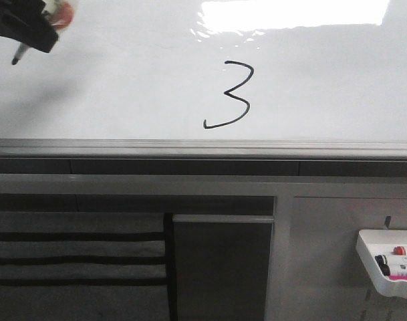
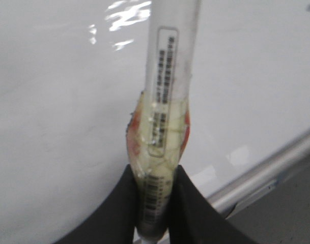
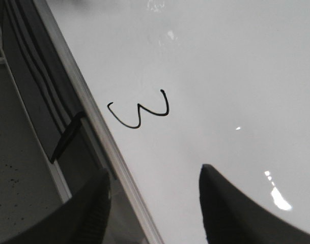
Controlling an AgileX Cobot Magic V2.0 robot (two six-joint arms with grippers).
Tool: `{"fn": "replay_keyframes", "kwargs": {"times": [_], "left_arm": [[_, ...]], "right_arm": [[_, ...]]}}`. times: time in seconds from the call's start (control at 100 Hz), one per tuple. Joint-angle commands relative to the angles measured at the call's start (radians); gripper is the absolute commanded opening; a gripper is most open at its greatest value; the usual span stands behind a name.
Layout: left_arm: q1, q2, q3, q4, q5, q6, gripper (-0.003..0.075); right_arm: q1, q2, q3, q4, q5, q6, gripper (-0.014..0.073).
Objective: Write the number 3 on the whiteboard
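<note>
Number 3 (image 1: 228, 95) complete on whiteboard (image 1: 123, 87). Left end effector (image 2: 155, 203) pinches marker (image 2: 167, 76), tip lifted; retract straight, avoid smudging. Right end effector (image 3: 155, 203) spread, empty.

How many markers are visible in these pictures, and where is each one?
4. One marker is held by the left gripper over the whiteboard; three markers lie in the small tray. Others may be hidden.

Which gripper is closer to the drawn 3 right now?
Hard to say: the left gripper, holding the marker, sits off toward the board's upper-left. The right gripper, open, has the 3 just ahead of its fingers.
</note>
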Motion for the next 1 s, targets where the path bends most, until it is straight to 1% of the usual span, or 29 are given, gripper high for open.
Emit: {"fn": "replay_keyframes", "kwargs": {"times": [0.0, 0.09, 0.16, 0.88, 0.93, 0.99], "left_arm": [[0.074, 0.013, -0.035, -0.129, -0.094, -0.023, -0.0020], [0.121, 0.044, -0.035, -0.169, -0.112, -0.023, -0.0020], [0.137, 0.057, -0.035, -0.200, -0.117, -0.023, -0.0020], [0.137, 0.133, -0.035, -0.204, -0.138, -0.021, -0.0019], [0.137, 0.133, -0.035, -0.204, -0.138, -0.021, -0.0005], [0.137, 0.133, -0.035, -0.204, -0.138, -0.021, 0.0055]], "right_arm": [[-0.009, -0.011, -0.026, 0.009, -0.014, 0.009, 0.0347], [-0.009, -0.010, -0.026, 0.009, 0.024, 0.011, 0.0347], [-0.009, -0.010, -0.026, 0.010, 0.045, 0.011, 0.0347], [-0.009, -0.010, -0.026, 0.025, 0.053, 0.011, 0.0347], [-0.009, -0.010, -0.026, 0.025, 0.055, 0.011, 0.0347], [-0.009, -0.010, -0.026, 0.025, 0.058, 0.011, 0.0347]]}}
